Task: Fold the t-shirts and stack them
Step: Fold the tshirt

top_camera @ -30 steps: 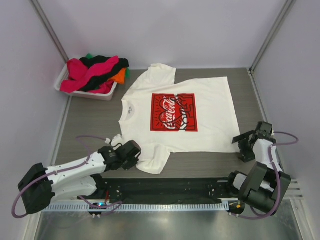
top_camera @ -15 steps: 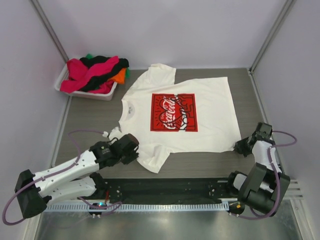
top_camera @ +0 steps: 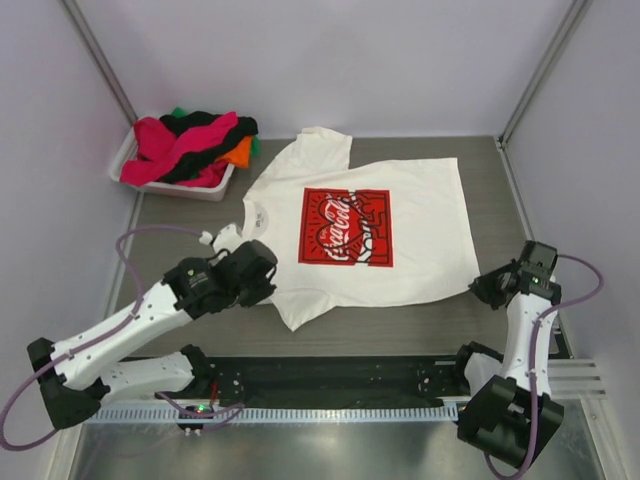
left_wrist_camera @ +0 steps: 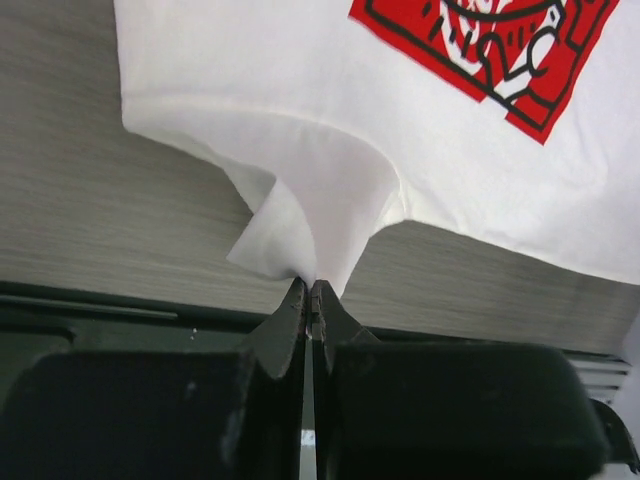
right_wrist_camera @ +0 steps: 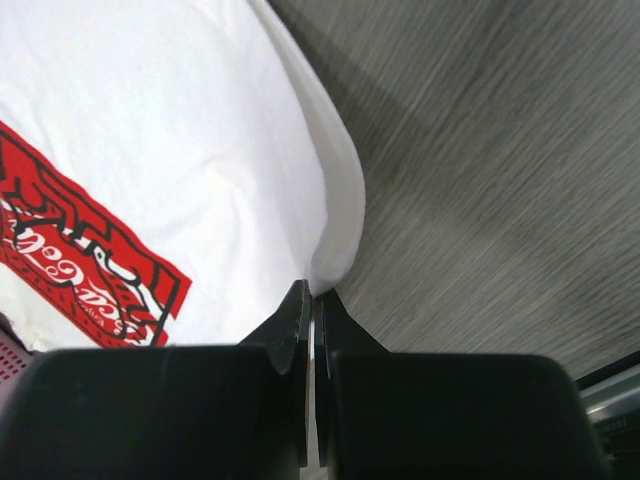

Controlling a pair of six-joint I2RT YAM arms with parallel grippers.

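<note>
The white Coca-Cola t-shirt [top_camera: 420, 190] is lying face up and spread flat across the middle of the table [top_camera: 180, 240], collar toward the left and hem toward the right, its red chest print [top_camera: 346, 226] showing. That layout is giving each arm one end of the shirt's near edge to work from.

The left end effector [left_wrist_camera: 310, 292] is pinching the tip of the near sleeve [left_wrist_camera: 300, 230]. Its fingers are closed tight on the fabric, which is rising from the table in a small peak toward the grip. The right end effector [right_wrist_camera: 312, 298] is likewise clamped shut, on the hem corner [right_wrist_camera: 335, 220] at the shirt's near right, where the edge is curling up into the fingertips.

With both near points held at once, I would judge the arms are readying to carry that near edge over the shirt for a first lengthwise fold. From each end effector the rest of the shirt is stretching away across the table toward the far side, the print sitting between the two grips.

The other t-shirts [top_camera: 190, 140], pink, black, orange and a bit of green, are waiting heaped in the white bin [top_camera: 190, 190] at the far left corner, well apart from both arms.
</note>
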